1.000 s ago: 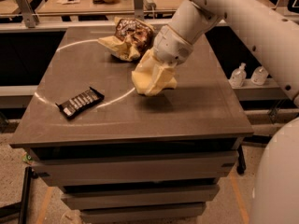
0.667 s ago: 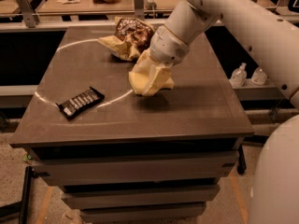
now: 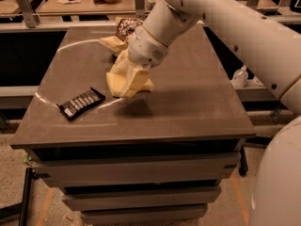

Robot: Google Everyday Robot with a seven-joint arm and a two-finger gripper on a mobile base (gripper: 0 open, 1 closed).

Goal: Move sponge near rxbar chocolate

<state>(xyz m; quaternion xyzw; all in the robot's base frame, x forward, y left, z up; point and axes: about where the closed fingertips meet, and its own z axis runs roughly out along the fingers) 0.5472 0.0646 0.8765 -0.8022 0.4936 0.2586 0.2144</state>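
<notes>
The pale yellow sponge [image 3: 126, 78] hangs in my gripper [image 3: 134, 66], held a little above the dark tabletop near its middle. The gripper is shut on the sponge's upper part, with the white arm reaching in from the upper right. The rxbar chocolate [image 3: 81, 103], a flat black wrapper with white text stripes, lies on the table at the front left, a short way left of the sponge.
A brown-and-yellow wrinkly snack bag [image 3: 123, 30] lies at the back of the table [image 3: 197, 107], partly hidden by my arm. White bottles [image 3: 241, 76] stand on a low shelf at the right. A cluttered bench runs along the back.
My gripper has carried the sponge leftward, closer to the rxbar chocolate. The bar and the snack bag have not moved.
</notes>
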